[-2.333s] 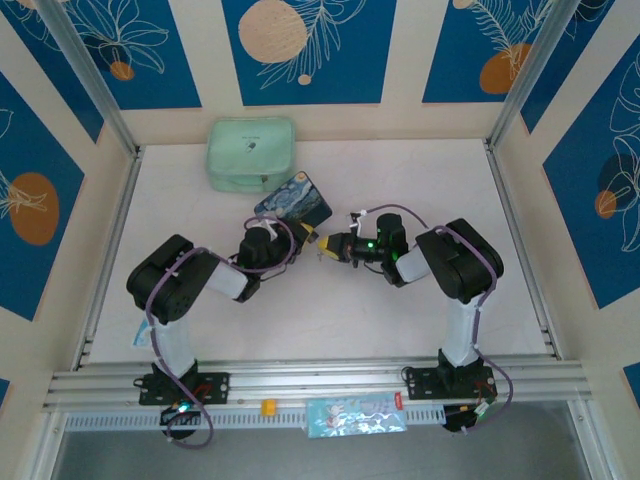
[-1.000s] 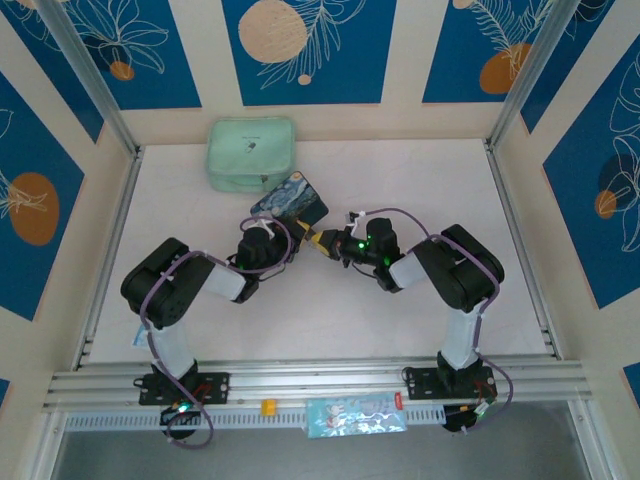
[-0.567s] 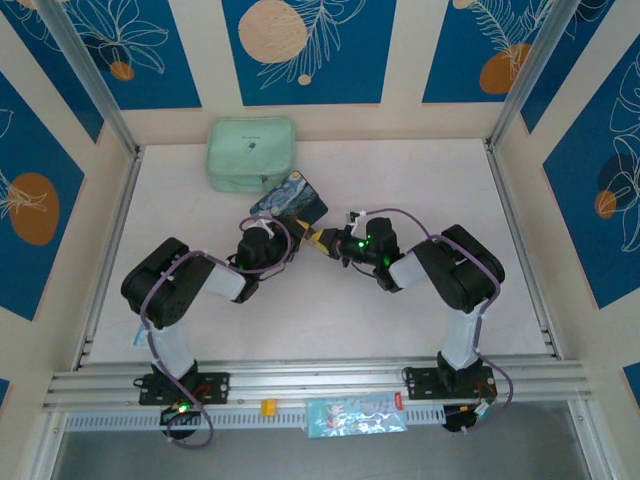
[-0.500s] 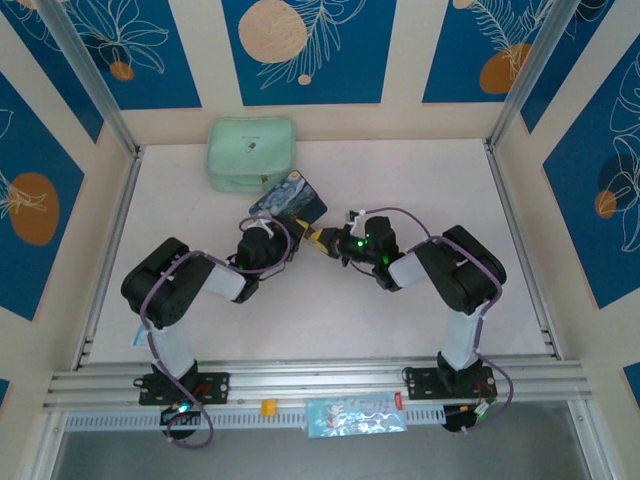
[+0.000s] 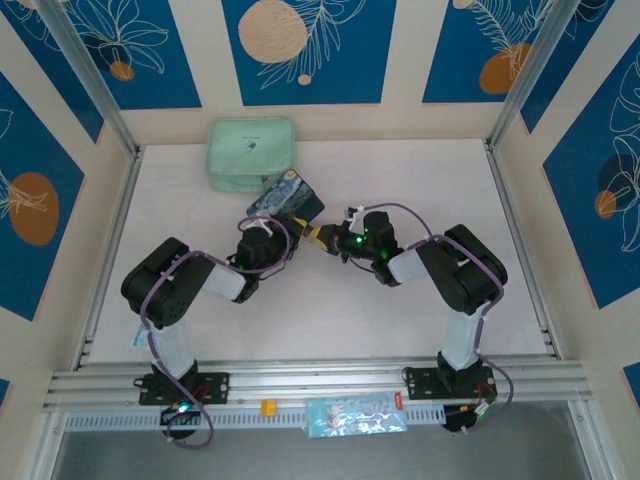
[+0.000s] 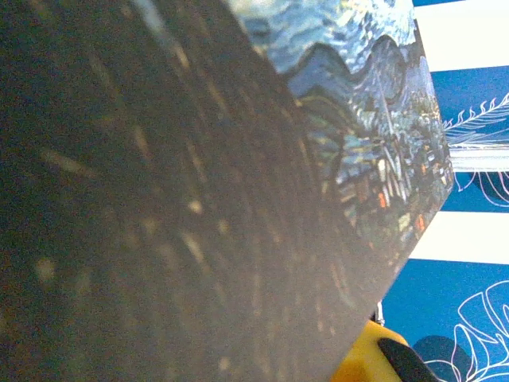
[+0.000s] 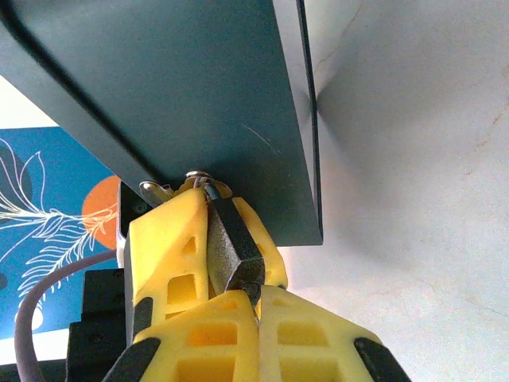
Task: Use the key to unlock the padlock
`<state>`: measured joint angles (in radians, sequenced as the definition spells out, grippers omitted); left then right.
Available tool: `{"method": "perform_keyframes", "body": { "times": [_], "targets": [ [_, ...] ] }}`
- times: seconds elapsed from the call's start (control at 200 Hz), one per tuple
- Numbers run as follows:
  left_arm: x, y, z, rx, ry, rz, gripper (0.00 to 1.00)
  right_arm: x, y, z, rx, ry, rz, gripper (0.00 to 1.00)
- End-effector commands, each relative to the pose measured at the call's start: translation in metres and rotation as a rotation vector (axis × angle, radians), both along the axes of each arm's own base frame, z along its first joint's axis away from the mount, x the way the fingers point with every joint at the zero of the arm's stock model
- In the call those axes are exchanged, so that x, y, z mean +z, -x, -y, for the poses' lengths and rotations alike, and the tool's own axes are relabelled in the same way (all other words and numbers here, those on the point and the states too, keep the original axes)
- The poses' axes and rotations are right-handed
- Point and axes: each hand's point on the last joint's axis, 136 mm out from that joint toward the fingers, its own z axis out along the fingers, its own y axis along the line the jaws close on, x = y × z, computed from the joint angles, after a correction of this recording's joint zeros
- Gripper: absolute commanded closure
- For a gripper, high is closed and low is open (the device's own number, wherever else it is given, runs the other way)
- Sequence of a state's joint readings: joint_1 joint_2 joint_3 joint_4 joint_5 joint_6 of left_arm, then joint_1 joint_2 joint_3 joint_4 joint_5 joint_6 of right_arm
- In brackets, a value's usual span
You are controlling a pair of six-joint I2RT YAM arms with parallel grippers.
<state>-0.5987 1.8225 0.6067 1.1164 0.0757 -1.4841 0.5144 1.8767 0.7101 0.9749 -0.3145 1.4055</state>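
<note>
left jaws are clamping the padlock [image 7: 232,247] at the tin box [image 7: 199,95] edge; right jaws are shut at the padlock, likely on its key.

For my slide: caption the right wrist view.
Left tool clamps the dark padlock at the tin box's edge.

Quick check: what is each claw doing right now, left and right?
Left claw: closed on the padlock.
Right claw: shut at the padlock, likely on its key.
</note>
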Motion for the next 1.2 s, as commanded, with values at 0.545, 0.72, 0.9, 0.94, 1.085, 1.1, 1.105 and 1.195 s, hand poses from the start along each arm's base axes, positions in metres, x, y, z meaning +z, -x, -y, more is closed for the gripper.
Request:
{"method": "perform_keyframes", "body": {
  "times": [0.545,0.72,0.9,0.94,1.085,1.1,1.105,1.195],
  "targets": [
    [0.078,0.065,0.069,-0.411,0.119,0.341,1.00,0.022,-0.042,0.001,-0.248,-0.599,-0.540,1.00],
    [0.079,0.068,0.070,-0.432,0.109,0.360,1.00,0.032,-0.039,-0.017,-0.243,-0.690,-0.651,1.00],
    [0.075,0.067,0.069,-0.426,0.108,0.345,1.00,0.043,-0.047,-0.018,-0.256,-0.722,-0.630,1.00],
    [0.073,0.066,0.068,-0.422,0.109,0.339,1.00,0.041,-0.049,-0.019,-0.250,-0.708,-0.617,1.00],
    [0.065,0.056,0.063,-0.376,0.117,0.294,1.00,0.031,-0.048,-0.017,-0.239,-0.644,-0.557,0.98],
    [0.063,0.055,0.063,-0.371,0.118,0.288,1.00,0.029,-0.048,-0.017,-0.238,-0.636,-0.548,0.97],
    [0.063,0.055,0.062,-0.369,0.118,0.286,1.00,0.029,-0.048,-0.017,-0.238,-0.636,-0.548,0.97],
    [0.058,0.049,0.060,-0.346,0.124,0.261,1.00,0.024,-0.046,-0.013,-0.227,-0.581,-0.488,0.91]
  ]
}}
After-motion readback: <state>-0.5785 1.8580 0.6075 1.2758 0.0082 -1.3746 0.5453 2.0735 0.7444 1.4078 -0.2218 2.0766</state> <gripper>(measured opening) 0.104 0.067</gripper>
